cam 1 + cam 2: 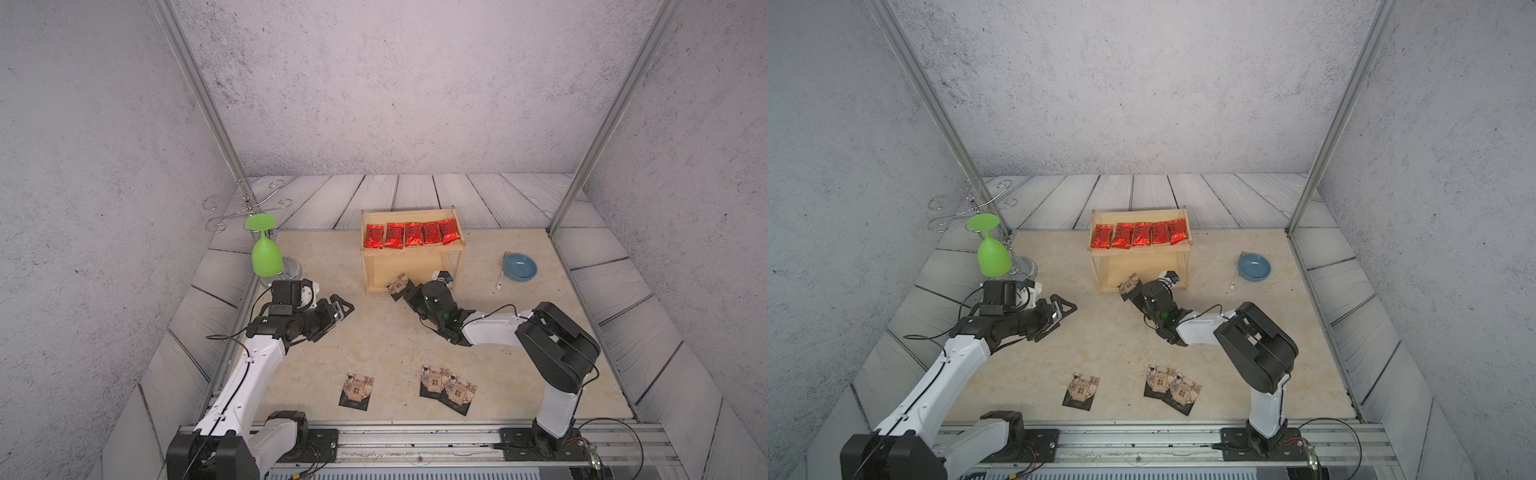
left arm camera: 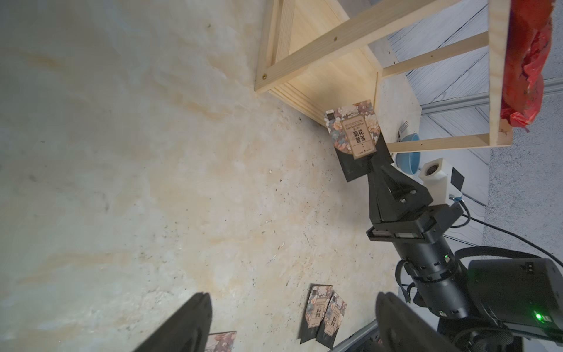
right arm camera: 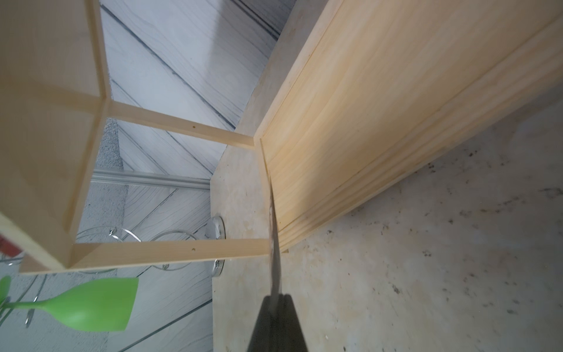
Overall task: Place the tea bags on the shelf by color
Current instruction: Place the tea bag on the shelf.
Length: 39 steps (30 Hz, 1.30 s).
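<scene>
Now right gripper (image 1: 407, 293) clenched on black packet (image 1: 397, 285), shelf (image 1: 399, 266) lower tier just ahead; left gripper (image 1: 343, 309) spread wide, empty.

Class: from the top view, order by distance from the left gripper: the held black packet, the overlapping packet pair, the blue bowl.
1. held black packet, at the shelf front
2. overlapping packet pair, close to the robot
3. blue bowl, far right

Bare table (image 1: 374, 340) spreads between the shelf (image 1: 411, 251) by the far edge and the packets (image 1: 356, 386) by the front edge; thin posts (image 1: 365, 270) flank the shelf's opening.
</scene>
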Each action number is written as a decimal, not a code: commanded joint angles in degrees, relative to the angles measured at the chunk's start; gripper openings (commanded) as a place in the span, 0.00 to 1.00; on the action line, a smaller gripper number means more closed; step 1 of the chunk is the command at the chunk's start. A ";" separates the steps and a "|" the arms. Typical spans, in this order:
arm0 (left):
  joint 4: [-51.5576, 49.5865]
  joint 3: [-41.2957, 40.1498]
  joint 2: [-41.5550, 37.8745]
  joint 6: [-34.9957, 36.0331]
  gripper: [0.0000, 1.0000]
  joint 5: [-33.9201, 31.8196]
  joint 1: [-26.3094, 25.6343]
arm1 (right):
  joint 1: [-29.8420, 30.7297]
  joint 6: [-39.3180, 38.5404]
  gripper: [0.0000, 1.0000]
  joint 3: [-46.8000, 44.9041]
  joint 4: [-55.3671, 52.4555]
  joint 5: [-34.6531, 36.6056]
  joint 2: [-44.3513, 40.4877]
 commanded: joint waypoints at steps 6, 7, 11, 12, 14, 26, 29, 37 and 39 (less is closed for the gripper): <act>-4.75 0.34 -1.47 4.84 0.89 -1.15 0.32 | 0.32 -0.46 0.00 9.01 5.22 10.23 8.34; -4.74 0.42 -1.51 4.87 0.89 -1.18 0.34 | 0.31 -0.51 0.00 10.17 4.91 10.50 9.18; -5.43 0.97 -1.77 5.35 0.88 -1.56 0.34 | 0.67 -0.06 0.00 14.78 4.77 10.80 12.87; -5.97 1.18 -1.80 5.49 0.88 -1.93 0.32 | 0.77 -0.17 0.00 15.66 4.90 10.87 13.63; -6.85 1.52 -2.00 5.97 0.88 -2.12 0.27 | 1.03 0.17 0.00 17.87 4.68 10.51 15.43; -8.65 2.35 -3.28 6.58 0.88 -2.04 0.34 | 2.18 0.70 0.00 26.04 2.07 10.49 22.27; -8.95 2.49 -3.47 6.66 0.88 -2.00 0.34 | 2.35 0.90 0.00 27.67 1.05 10.61 23.51; -8.96 2.51 -3.47 6.72 0.87 -1.79 0.24 | 2.71 0.88 0.00 29.91 -2.12 12.91 25.16; -8.93 2.51 -3.50 6.70 0.87 -1.78 0.25 | 2.71 0.88 0.00 30.09 -2.13 12.87 25.50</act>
